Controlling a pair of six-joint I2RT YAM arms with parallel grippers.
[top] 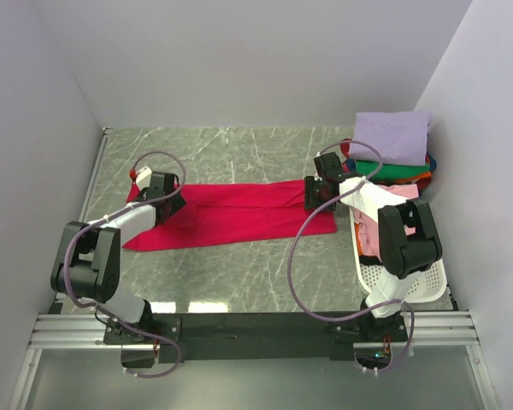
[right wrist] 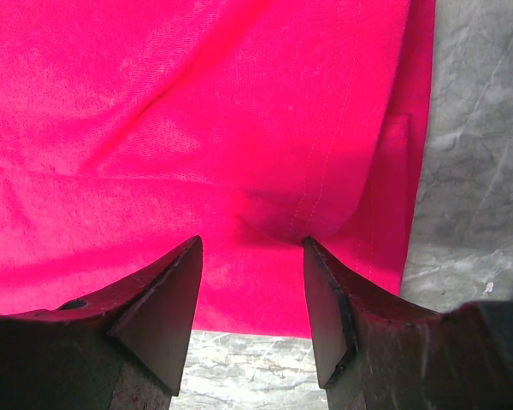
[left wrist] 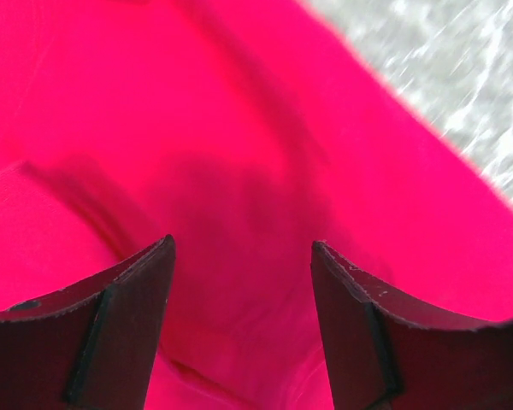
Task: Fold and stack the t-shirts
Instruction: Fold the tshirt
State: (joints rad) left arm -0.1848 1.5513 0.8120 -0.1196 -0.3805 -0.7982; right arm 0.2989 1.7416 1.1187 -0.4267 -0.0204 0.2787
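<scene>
Crimson t-shirt flat on the table, left tool wide over its left end, right tool wide over its right end

crimson t-shirt, flat long strip, mid-scene, lavender-topped t-shirt stack, far right

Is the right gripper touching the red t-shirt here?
Cannot tell. Right wrist view: the right gripper hangs open over the red t-shirt, cloth puckered between its tips, yet neither contact nor gap shows plainly.
</scene>
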